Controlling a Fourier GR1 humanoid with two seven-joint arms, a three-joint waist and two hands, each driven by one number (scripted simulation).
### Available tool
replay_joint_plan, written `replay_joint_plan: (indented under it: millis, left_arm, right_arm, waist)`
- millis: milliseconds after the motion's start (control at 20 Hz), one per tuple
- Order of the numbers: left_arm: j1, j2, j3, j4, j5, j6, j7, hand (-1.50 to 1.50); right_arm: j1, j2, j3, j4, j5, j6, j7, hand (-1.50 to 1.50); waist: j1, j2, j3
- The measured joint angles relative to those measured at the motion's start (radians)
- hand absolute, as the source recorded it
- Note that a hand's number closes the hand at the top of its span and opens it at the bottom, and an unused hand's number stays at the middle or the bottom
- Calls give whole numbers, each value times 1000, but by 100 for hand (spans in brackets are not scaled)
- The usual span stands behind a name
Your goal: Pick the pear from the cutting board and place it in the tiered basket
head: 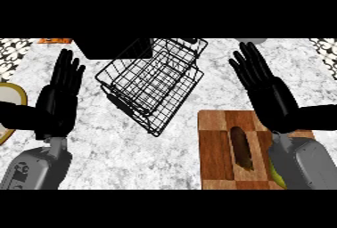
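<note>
Both hands flat open, fingers straight, holding nothing. Left hand (pixel 58 100) sits over the left side of the marble counter (pixel 118 156), well clear of the basket. Right hand (pixel 266 89) is over the counter's right side, wrist crossing the far right corner of the cutting board (pixel 217 151).

Pear (pixel 275 176): only a green sliver shows at the board's near right edge, just beside and mostly hidden under the right forearm (pixel 306 162). Can't tell its pose. A dark brown elongated object lies on the board's middle.

Black wire tiered basket (pixel 153 80) is at counter centre, far side, between the two hands, apart from both. Its near corner comes close to the board's far left corner, not touching.

Other items: a plate with a yellow rim (pixel 14 95) at the left edge, partly cut off and partly behind the left hand. Dark box-like object (pixel 105 48) at the far edge, touching or overlapping the basket's far side, can't tell which. Orange item (pixel 54 40) far left corner, grey round thing (pixel 253 41) far right, both barely in view.
</note>
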Motion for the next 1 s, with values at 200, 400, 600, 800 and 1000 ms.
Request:
replay_joint_plan:
  millis: [200, 400, 600, 800, 1000]
  left_arm:
    - [50, 41, 9, 23, 3, -64, 11, 0]
    - [126, 91, 2, 54, 7, -126, 29, 0]
    - [169, 121, 4, 78, 30, -178, 44, 0]
    - [196, 131, 4, 97, 42, -231, 28, 0]
    - [208, 134, 5, 92, 48, -250, 30, 0]
  right_arm:
    - [45, -22, 17, -56, 38, -4, 44, 150]
    - [137, -156, 20, -32, 165, -43, 131, -150]
    - [251, -171, -5, 27, 295, -243, 217, -150]
    - [317, -216, 27, -44, 446, -345, 282, -150]
    - [328, -368, 47, -135, 560, -302, 415, -150]
  waist:
    - [4, 4, -10]
    - [-23, 9, -25]
    - [-29, 9, -22]
    - [-14, 7, -19]
    - [-8, 5, -20]
